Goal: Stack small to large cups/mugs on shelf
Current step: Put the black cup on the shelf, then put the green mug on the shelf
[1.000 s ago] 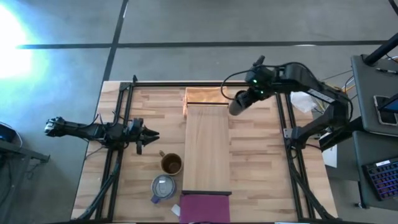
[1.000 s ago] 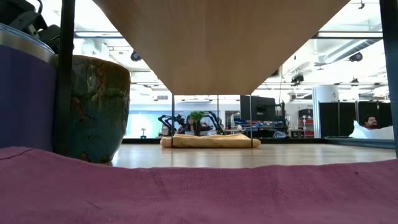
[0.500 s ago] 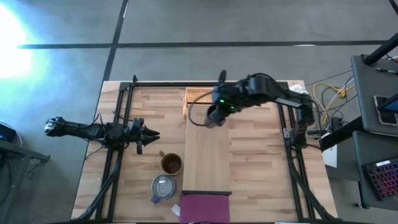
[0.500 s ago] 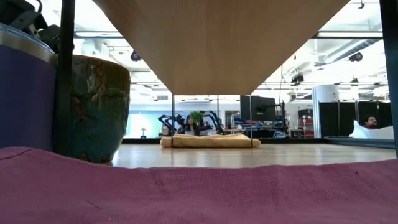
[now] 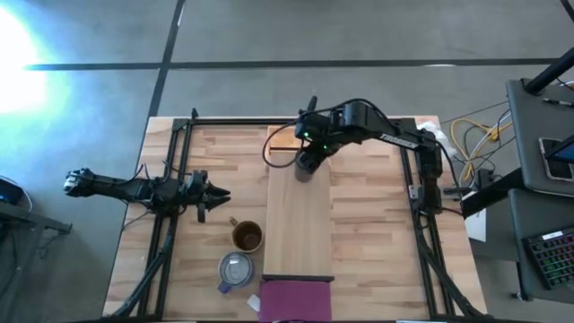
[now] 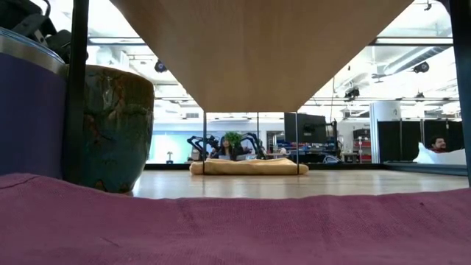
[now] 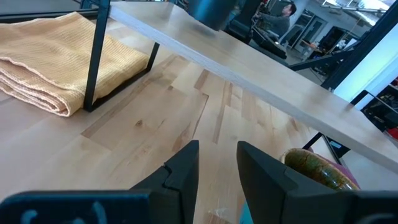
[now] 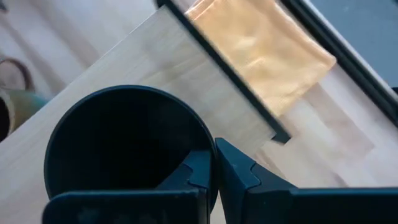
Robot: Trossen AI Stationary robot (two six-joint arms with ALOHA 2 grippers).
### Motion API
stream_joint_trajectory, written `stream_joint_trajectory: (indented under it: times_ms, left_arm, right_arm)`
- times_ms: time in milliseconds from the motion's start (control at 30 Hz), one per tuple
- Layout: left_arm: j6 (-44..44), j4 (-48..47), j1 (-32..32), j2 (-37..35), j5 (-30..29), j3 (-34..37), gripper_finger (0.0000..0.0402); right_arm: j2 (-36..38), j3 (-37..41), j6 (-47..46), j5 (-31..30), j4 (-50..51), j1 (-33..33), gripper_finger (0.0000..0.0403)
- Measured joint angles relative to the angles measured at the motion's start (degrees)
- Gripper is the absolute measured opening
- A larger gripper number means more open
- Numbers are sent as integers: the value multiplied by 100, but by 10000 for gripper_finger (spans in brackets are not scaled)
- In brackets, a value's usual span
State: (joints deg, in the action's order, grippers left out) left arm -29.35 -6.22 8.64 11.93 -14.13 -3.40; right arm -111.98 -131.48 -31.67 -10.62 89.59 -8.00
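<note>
My right gripper (image 5: pixel 306 162) is shut on the small dark cup (image 8: pixel 124 143) over the far end of the light-wood shelf (image 5: pixel 300 215). The cup also shows in the left wrist view (image 7: pixel 211 11), low at the shelf; whether it touches the shelf, I cannot tell. The brown mug (image 5: pixel 247 236) and the grey-blue mug (image 5: pixel 235 269) stand upright on the table left of the shelf's near end. My left gripper (image 5: pixel 215 193) waits open and empty at the table's left, its fingers apart in the left wrist view (image 7: pixel 217 168). My right gripper holds the cup by its rim wall (image 8: pixel 210 149), one finger (image 8: pixel 193 171) inside the cup and one finger (image 8: pixel 242 177) outside. The fingers come from above, pointing down. The cup is upright, its mouth up.
A folded yellow cloth (image 5: pixel 287 139) lies just beyond the shelf's far end. A magenta cloth (image 5: pixel 296 301) lies at the shelf's near end. Dark frame bars (image 5: pixel 170 179) run along the table's left and right sides. The shelf's top nearer than the cup is bare wood.
My right gripper has carried the dark cup toward the table's left edge, from beside the shelf's right side to over the shelf's far end. The cup has stayed upright in the hold.
</note>
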Motion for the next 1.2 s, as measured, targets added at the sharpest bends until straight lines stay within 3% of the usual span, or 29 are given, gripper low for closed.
stream_joint_trajectory:
  times_ms: [500,867,1067,1200]
  left_arm:
    - [-1,4,-1,-2,-2,2,95]
    - [3,127,0,-5,-9,17,95]
    - [1664,547,-2,-11,-289,24,95]
    - [2083,607,0,-14,-282,24,95]
  right_arm:
    - [-199,-19,127,-147,-196,-67,14]
    - [-60,-39,101,-133,-188,-87,102]
    - [-21,-39,59,-118,-235,-76,139]
    - [146,-39,15,-97,-288,-71,153]
